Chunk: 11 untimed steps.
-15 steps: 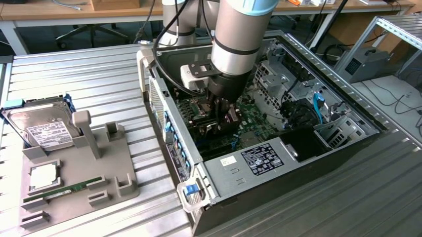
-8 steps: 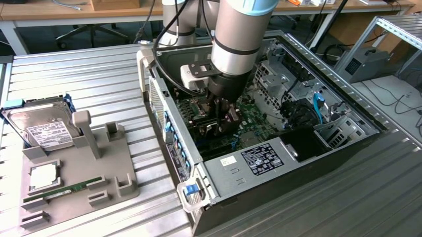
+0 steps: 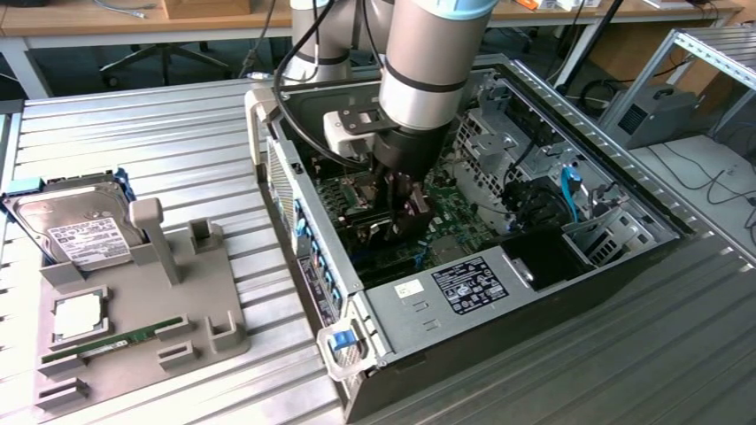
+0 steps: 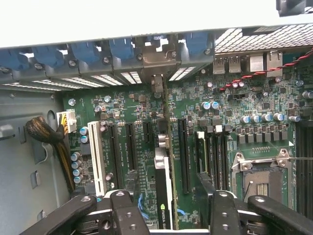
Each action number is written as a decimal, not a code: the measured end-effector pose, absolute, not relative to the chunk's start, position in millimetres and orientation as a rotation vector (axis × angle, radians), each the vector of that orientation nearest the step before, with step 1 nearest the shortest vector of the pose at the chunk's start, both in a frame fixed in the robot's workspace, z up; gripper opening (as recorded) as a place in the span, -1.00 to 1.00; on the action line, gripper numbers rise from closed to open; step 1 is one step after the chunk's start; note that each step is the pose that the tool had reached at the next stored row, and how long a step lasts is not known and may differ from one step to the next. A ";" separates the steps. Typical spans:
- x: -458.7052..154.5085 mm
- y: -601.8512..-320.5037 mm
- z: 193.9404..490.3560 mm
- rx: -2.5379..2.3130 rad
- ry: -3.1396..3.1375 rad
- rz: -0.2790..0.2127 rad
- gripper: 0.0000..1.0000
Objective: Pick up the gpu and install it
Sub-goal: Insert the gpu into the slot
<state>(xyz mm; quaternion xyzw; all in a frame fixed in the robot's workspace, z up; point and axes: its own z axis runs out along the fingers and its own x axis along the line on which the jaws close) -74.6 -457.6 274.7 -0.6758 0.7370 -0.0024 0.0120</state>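
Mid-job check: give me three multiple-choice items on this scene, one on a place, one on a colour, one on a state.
1. Where is the thin dark gpu card? A outside the case; B upright on the green motherboard; C lying flat.
2. The narrow memory stick on the grey tray is: A green; B red; C white.
3. The gripper is: A shut on the card; B open; C shut empty.
B, it stands edge-on among the slots; A, a green strip; B, fingers apart either side of the card.
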 end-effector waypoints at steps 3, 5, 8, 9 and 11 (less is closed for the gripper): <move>-74.6 -457.6 274.8 -2.107 2.298 -0.008 0.17; -74.5 -457.3 274.6 -2.126 2.280 -0.007 0.17; -74.6 -456.6 273.5 -2.157 2.252 -0.007 0.17; -74.6 -456.6 272.4 -2.159 2.249 -0.008 0.17; -74.6 -456.5 270.1 -2.164 2.245 -0.008 0.17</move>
